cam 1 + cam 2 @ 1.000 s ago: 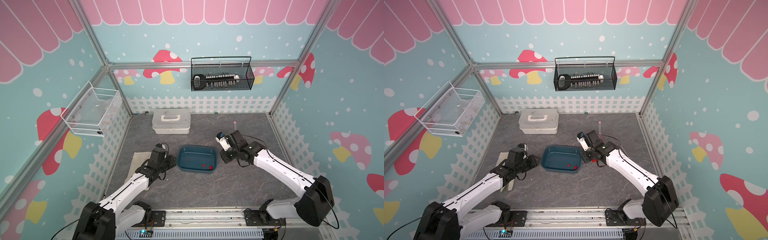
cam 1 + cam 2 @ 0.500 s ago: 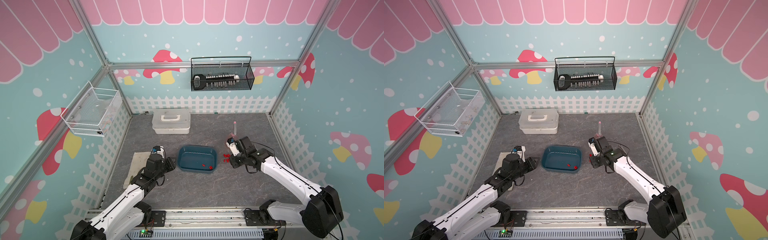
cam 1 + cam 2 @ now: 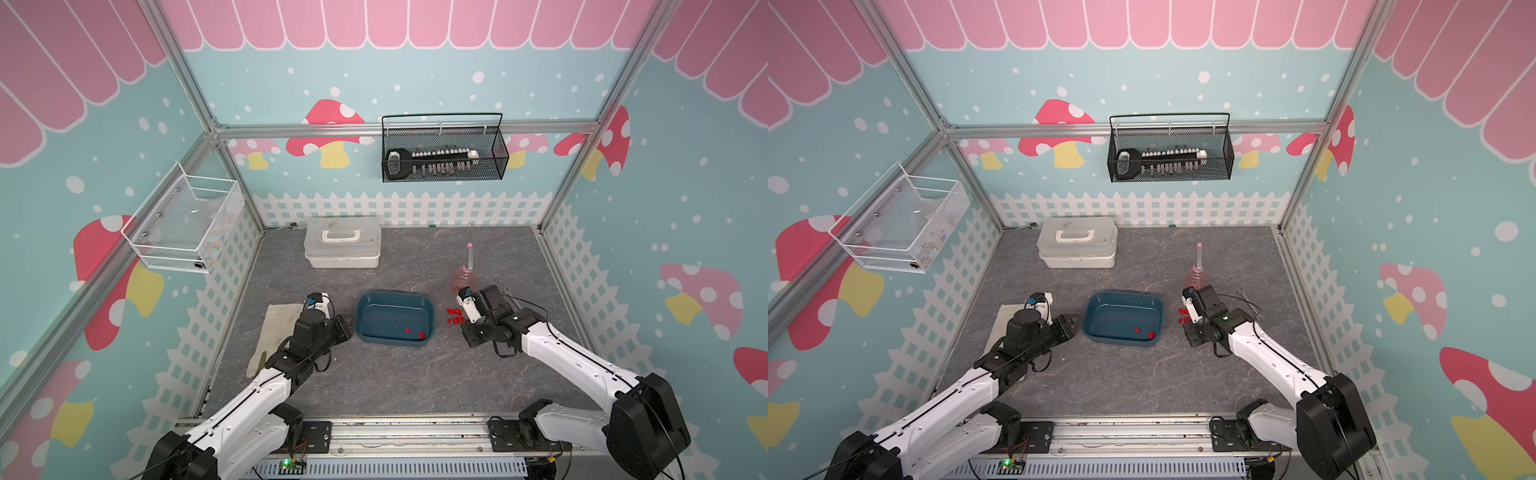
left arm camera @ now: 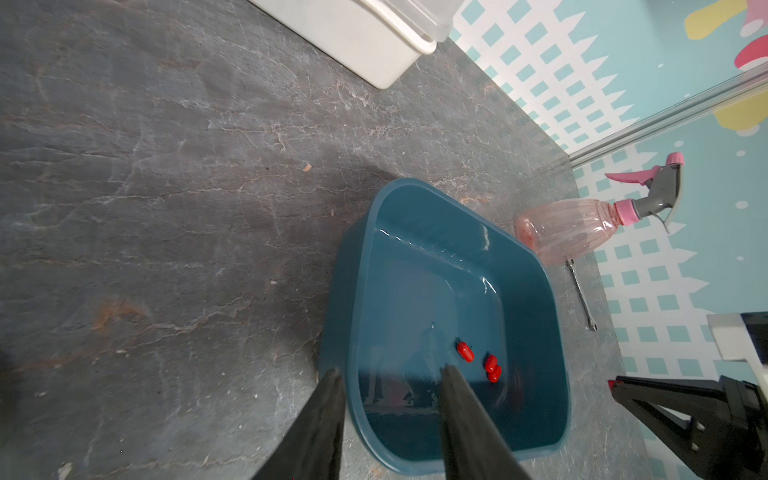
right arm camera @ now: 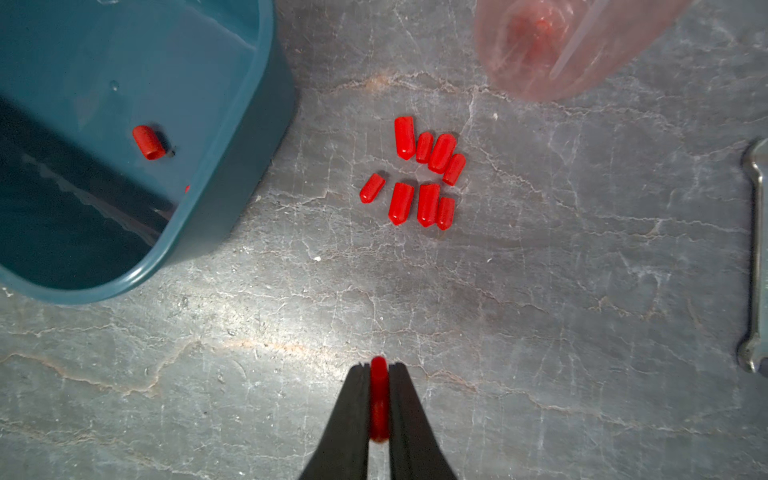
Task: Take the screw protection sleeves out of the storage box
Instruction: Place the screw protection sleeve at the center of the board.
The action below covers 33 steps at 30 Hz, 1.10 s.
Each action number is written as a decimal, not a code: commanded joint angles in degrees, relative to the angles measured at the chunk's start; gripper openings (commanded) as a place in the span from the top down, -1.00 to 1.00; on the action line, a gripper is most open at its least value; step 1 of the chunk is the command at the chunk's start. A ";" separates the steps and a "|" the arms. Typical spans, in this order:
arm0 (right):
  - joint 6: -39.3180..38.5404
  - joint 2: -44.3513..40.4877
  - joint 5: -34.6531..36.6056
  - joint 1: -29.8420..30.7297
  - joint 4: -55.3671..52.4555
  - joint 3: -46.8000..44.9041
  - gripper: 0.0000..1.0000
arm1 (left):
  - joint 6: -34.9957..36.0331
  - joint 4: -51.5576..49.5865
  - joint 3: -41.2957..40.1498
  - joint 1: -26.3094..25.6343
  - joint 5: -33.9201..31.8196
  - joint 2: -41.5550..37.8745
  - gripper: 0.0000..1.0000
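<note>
The teal storage box (image 3: 395, 294) (image 3: 1123, 293) sits mid-table. Up to three red screw protection sleeves (image 3: 407, 330) (image 4: 465, 351) lie on its floor near the right end. Several more sleeves (image 3: 455, 316) (image 5: 424, 174) lie clustered on the table just right of the box. My right gripper (image 5: 379, 365) (image 3: 468, 336) hangs over the table just in front of that cluster, shut on one red sleeve (image 5: 379, 395). My left gripper (image 4: 390, 372) (image 3: 347, 328) stands open at the box's left end, one finger outside the wall (image 4: 349, 316) and one over the inside.
A pink spray bottle (image 3: 465, 276) stands just behind the sleeve cluster. A small wrench (image 5: 758, 257) lies to the right of it. A white lidded case (image 3: 343, 243) sits at the back, and a pale cloth (image 3: 276, 332) lies under the left arm.
My right gripper has moved from over the box's right end out to the table beside the sleeve cluster. My left gripper has stayed at the box's left end.
</note>
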 commanded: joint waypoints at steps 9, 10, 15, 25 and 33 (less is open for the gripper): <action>4.71 2.81 -0.02 -1.34 8.12 -3.36 0.72 | -0.97 2.21 -1.81 -0.17 -1.12 -1.78 0.19; 4.78 3.27 0.26 -1.34 8.32 -3.52 0.72 | -0.96 2.42 -1.89 -0.17 -1.21 -1.63 0.19; 4.61 2.82 2.09 -1.38 9.77 -5.06 0.72 | -0.85 2.84 -1.66 -0.17 -1.06 -0.93 0.19; 3.48 7.01 1.02 -2.21 10.75 -2.62 0.71 | -1.14 3.65 -1.57 -0.16 -1.41 0.41 0.20; 4.41 8.73 -0.10 -2.22 13.71 -3.91 0.72 | -1.00 3.74 -1.04 -0.17 -1.49 1.65 0.20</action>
